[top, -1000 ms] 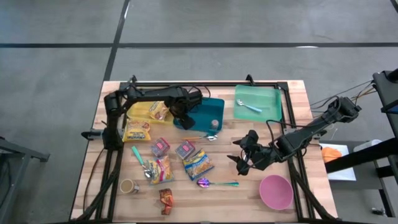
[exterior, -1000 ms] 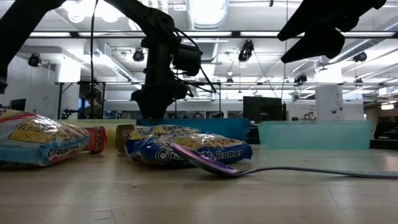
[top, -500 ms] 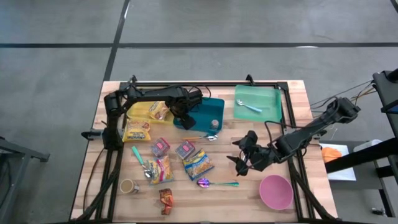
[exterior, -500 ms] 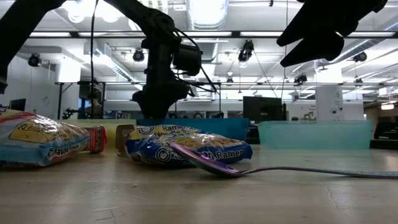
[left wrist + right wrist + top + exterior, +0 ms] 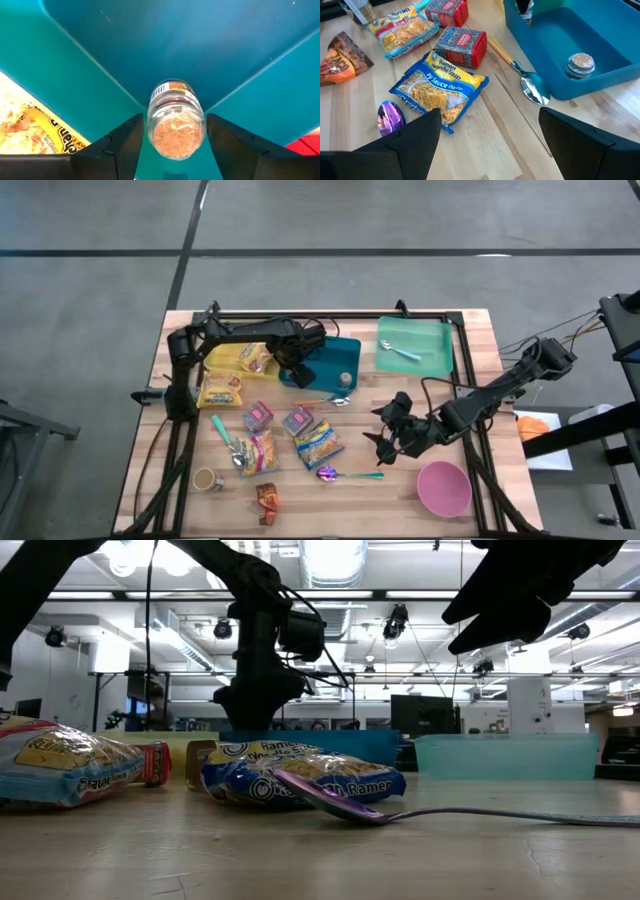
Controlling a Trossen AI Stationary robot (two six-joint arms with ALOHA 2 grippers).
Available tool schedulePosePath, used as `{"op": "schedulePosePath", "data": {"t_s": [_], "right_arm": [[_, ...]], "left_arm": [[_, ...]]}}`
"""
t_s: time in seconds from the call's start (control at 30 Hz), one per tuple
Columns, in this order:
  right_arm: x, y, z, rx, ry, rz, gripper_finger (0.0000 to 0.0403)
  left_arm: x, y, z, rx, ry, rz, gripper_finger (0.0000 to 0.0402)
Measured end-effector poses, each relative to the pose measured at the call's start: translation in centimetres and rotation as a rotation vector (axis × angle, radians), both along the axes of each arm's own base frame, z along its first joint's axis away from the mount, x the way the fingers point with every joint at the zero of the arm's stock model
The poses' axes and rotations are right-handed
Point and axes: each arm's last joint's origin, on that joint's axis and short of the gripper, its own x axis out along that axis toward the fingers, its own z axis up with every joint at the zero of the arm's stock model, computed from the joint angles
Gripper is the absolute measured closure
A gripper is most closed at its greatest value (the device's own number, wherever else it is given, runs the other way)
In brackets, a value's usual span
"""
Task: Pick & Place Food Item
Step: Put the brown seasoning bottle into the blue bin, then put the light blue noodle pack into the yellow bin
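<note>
Jar (image 5: pixel 176 119) sits in teal bin (image 5: pixel 210 40), rigid and slick; left gripper (image 5: pixel 172 145) parted around it, jar released, draw away. Right gripper (image 5: pixel 490 132) wide, empty.

Overhead camera looks straight down on the whole wooden table (image 5: pixel 470 340), with grey floor filling the upper frame. A second camera sits at tabletop height, very near a ramen packet (image 5: pixel 300 780) and purple spoon (image 5: pixel 330 798), facing level across into the lit room. The left wrist camera points steeply down, close inside the teal bin (image 5: pixel 165 45), a spice jar (image 5: pixel 176 120) at frame centre. The right wrist camera looks down at an angle from farther off, sharing that bin (image 5: pixel 560 45) and a jar (image 5: pixel 581 65) at its upper right, and the ramen packet (image 5: pixel 437 90) at centre-left.
</note>
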Motion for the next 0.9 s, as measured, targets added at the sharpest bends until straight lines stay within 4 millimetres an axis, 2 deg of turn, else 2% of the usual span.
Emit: {"op": "schedulePosePath", "data": {"t_s": [0.23,0.4,0.57,0.73,0.9], "right_arm": [[0.0,0.0,0.1,0.003,-0.004,-0.001,0.0072],[0.0,0.0,0.1,0.007,-0.010,-0.002,0.0071],[0.1,0.1,0.2,0.010,-0.017,-0.002,0.0071],[0.4,0.2,-0.3,0.007,-0.012,-0.003,0.0071],[1.2,0.7,-1.6,0.004,0.007,0.003,0.0072]], "left_arm": [[0.2,0.2,0.7,0.020,-0.023,-0.007,0.0175],[-0.1,0.2,2.9,0.063,-0.058,-0.011,0.0175],[-1.4,-0.3,5.8,0.087,-0.107,-0.001,0.0174],[-3.1,-2.0,8.5,0.099,-0.156,-0.022,0.0174],[-5.1,-5.2,9.6,0.091,-0.193,-0.070,0.0174]]}}
